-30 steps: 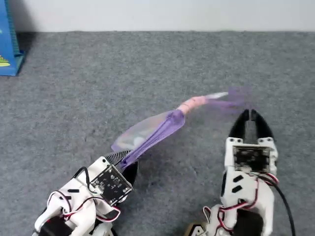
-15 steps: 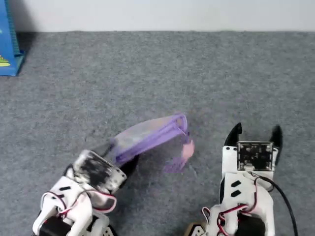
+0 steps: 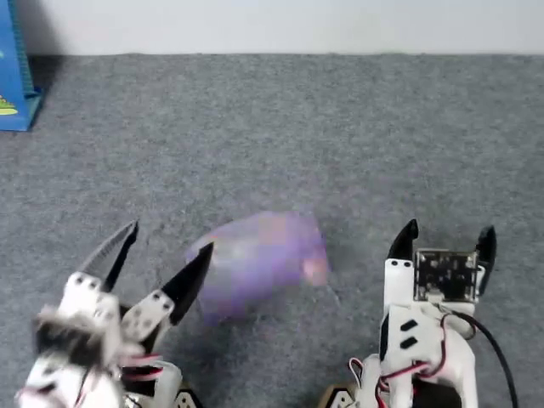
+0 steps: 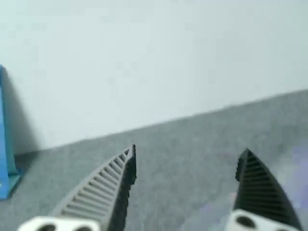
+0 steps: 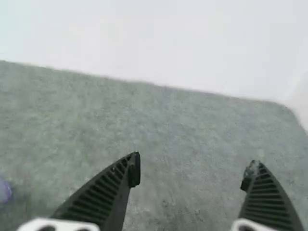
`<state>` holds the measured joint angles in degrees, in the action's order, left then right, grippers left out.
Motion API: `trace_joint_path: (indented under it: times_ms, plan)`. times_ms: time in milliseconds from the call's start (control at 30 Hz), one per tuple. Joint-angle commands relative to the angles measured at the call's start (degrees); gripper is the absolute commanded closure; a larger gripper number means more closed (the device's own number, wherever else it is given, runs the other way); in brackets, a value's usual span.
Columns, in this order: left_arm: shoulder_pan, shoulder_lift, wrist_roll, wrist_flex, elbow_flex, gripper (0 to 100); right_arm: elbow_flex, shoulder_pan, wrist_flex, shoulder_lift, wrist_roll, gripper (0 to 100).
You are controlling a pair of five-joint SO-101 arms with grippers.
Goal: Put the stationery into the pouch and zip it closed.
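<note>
- The purple pouch (image 3: pixel 255 259) sits low in the middle of the grey table (image 3: pixel 340 119), between the two arms, with nothing holding it. Whether it lies flat or is off the surface, I cannot tell.
- It looks like thin, soft fabric or film: light, floppy, likely to fold and sag when lifted by one corner. I would pinch an end seam or the zip edge rather than the slack middle, and use both arms to keep it taut.
- Its long axis seems to run across the table, slanting from beside the left arm up towards the right arm. A small pink piece (image 3: pixel 315 269) shows at the right-hand end, maybe the zip pull or stationery; I cannot tell which, nor whether the zip is shut.
- The left gripper (image 3: pixel 170 236) is spread wide and empty, its nearer finger just beside the pouch.
- The right gripper (image 3: pixel 448 228) also gapes and holds nothing, standing apart from the pouch.
- A blue box (image 3: pixel 13 76) stands at the far left edge.
</note>
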<state>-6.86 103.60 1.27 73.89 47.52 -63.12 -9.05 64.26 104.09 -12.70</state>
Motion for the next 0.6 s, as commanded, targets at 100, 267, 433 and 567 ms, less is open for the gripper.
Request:
trace_joint_path:
  times_ms: [100, 267, 433, 567]
  plan:
    - [0.35, 0.7, -0.79, 5.1, -12.44, 68, 9.76, 0.22, 7.25, -0.04, 0.62, 66.6]
    - [0.35, 0.79, -0.35, 9.05, -12.7, 78, 10.81, -0.04, 12.35, -0.04, 0.7, 67.5]
    - [0.35, 0.79, 0.0, 12.66, -12.7, 98, 10.81, -0.04, 14.2, -0.04, 0.7, 87.2]
    - [0.35, 0.79, 4.75, 16.62, -12.09, 99, 10.64, -0.13, 15.25, -0.04, 0.7, 95.8]
